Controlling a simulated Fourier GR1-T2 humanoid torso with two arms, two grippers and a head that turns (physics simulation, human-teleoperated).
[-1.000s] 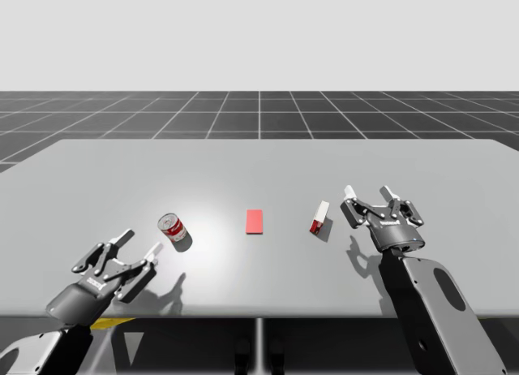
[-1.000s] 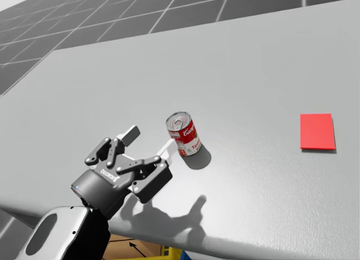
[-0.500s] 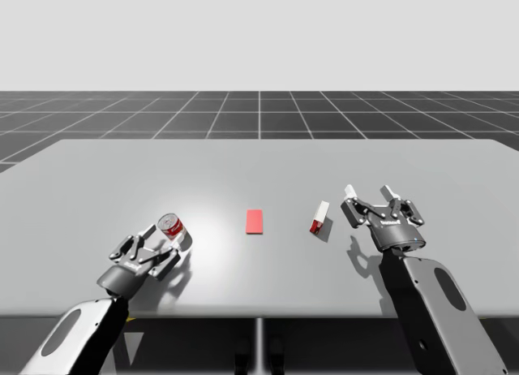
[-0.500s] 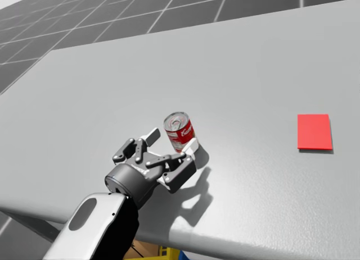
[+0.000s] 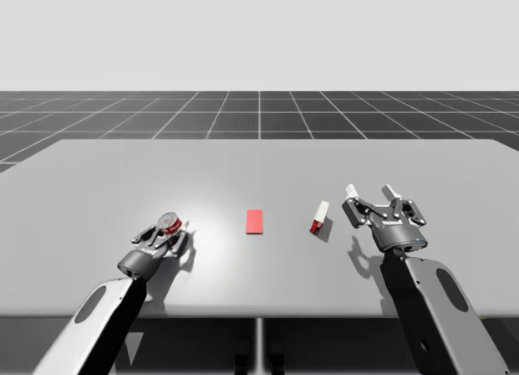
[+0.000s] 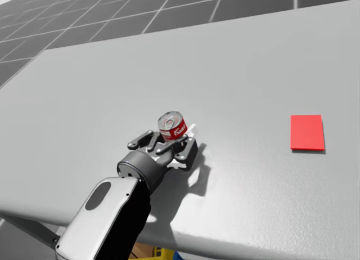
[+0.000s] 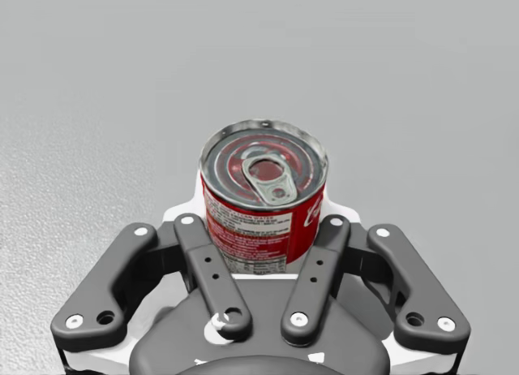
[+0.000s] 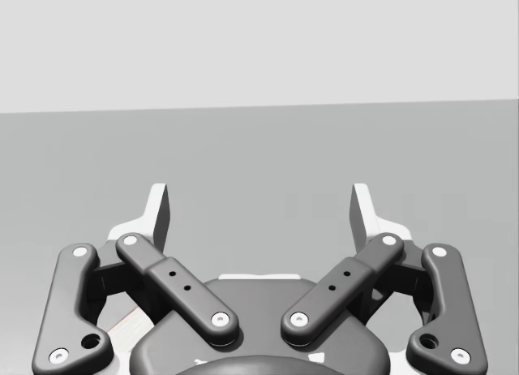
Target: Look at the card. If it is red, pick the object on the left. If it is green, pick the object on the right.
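Grey surface (image 5: 259, 160), set before a dark gridded floor, carries all we see. Toward its left side the red cylindrical metal can (image 7: 263, 198) stands upright, ring-pull lid facing up, and our left jaws are clenched on it, one finger pressed against each side of its lower wall. Right of the can, near the middle of the surface, the flat red rectangular card (image 5: 255, 221) lies face up. Further right stands the small red-and-white box (image 5: 319, 217). Near it, yet apart from it, our right jaws hang released and spread wide.
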